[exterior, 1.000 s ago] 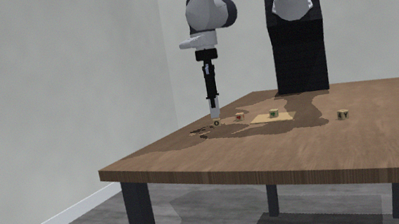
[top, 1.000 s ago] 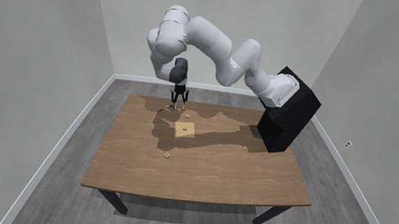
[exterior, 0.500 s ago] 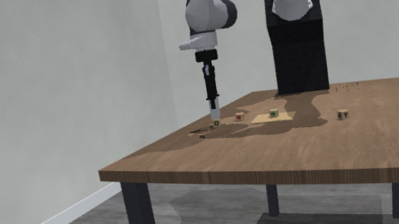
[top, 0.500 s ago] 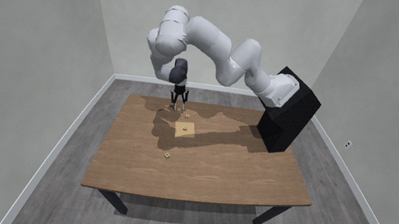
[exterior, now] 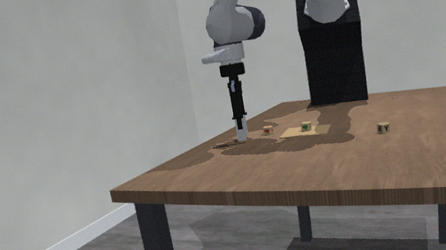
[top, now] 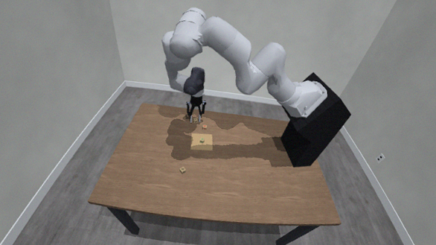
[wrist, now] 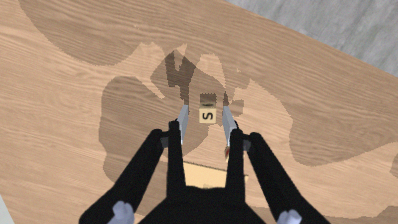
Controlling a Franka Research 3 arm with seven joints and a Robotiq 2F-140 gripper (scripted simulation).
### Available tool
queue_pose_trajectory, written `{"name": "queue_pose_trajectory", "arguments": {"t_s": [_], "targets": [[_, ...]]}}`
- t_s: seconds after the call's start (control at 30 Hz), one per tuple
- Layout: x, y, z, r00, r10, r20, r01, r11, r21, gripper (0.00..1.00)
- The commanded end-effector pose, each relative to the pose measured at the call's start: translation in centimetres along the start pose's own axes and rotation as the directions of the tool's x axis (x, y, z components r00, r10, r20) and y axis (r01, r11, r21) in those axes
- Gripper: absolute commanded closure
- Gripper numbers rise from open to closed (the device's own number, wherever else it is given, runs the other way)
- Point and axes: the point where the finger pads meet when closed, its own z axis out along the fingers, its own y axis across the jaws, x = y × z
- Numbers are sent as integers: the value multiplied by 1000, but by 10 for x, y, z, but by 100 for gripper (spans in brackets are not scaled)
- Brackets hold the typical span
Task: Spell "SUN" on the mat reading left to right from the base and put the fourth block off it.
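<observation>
The S block (top: 195,119) (wrist: 207,115) lies flat on the table beyond the mat; its letter looks upright in the wrist view. My gripper (top: 195,121) (exterior: 243,138) (wrist: 205,113) is partly open, its fingers low on either side of that block with a gap at each side. A finger hides the block in the exterior view. A block with red marks (top: 204,127) (exterior: 268,130) lies off the mat. A block with green marks (top: 201,140) (exterior: 305,126) sits on the mat (top: 208,138) (exterior: 287,135) (wrist: 200,176). Their top letters are unreadable.
A fourth block (top: 182,170) (exterior: 383,127) lies off the mat, turned at an angle, with a Y on one side face; its top is unreadable. The red-marked block stands between the gripper and the mat. The table's edge is a little beyond the S block.
</observation>
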Motion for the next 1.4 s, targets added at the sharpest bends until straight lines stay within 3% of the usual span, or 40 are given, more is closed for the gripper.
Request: {"name": "queue_pose_trajectory", "arguments": {"t_s": [0.0,1.33,1.37], "targets": [[1,1,4,1000,-23,-9,23,1000,-7,63],[1,1,6,1000,-23,-9,23,1000,-7,63],[1,1,6,1000,-23,-9,23,1000,-7,75]]}}
